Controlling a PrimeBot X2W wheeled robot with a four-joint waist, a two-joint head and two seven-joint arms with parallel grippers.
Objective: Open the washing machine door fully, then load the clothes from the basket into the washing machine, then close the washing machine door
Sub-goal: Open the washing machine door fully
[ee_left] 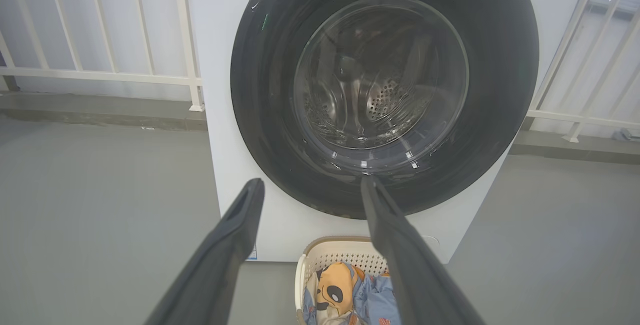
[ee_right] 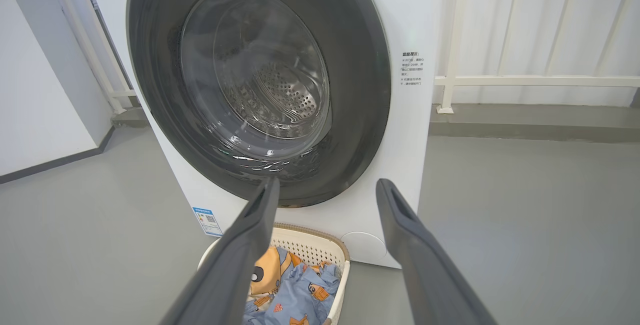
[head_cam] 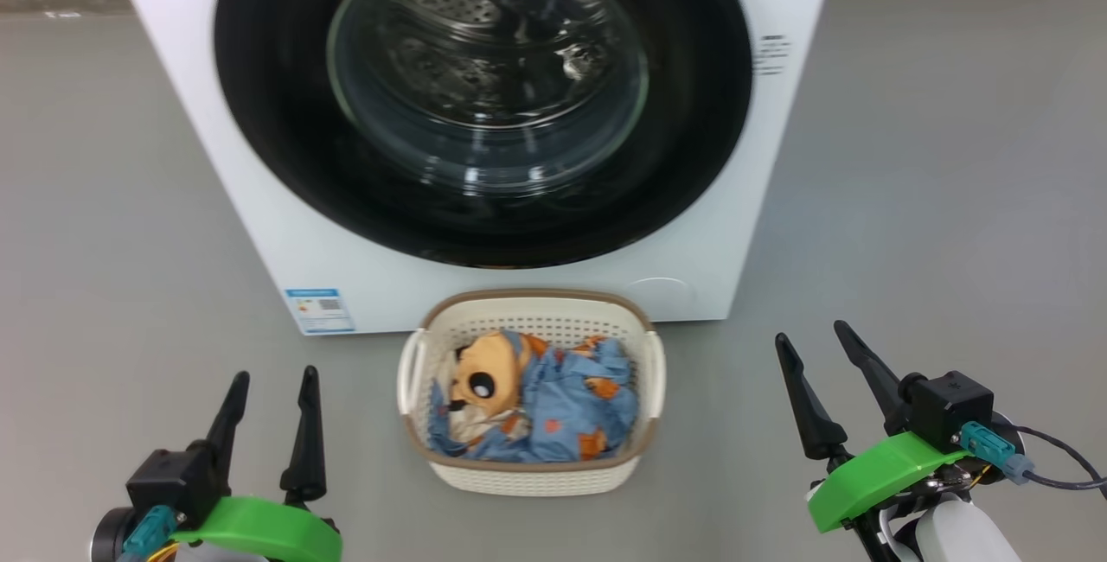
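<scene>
The white washing machine stands straight ahead, its round black door shut flat against the front; the steel drum shows through the glass. On the floor in front sits the cream basket holding the light blue clothes with a tan animal face. My left gripper is open at the lower left, empty, left of the basket. At the lower right my right gripper is open and empty too. In the wrist views the door and clothes lie beyond the spread fingers.
Grey floor spreads to both sides of the machine. A white railing runs behind it along a grey kerb. A blue label sticker marks the machine's lower left front, and a round cover sits at its lower right.
</scene>
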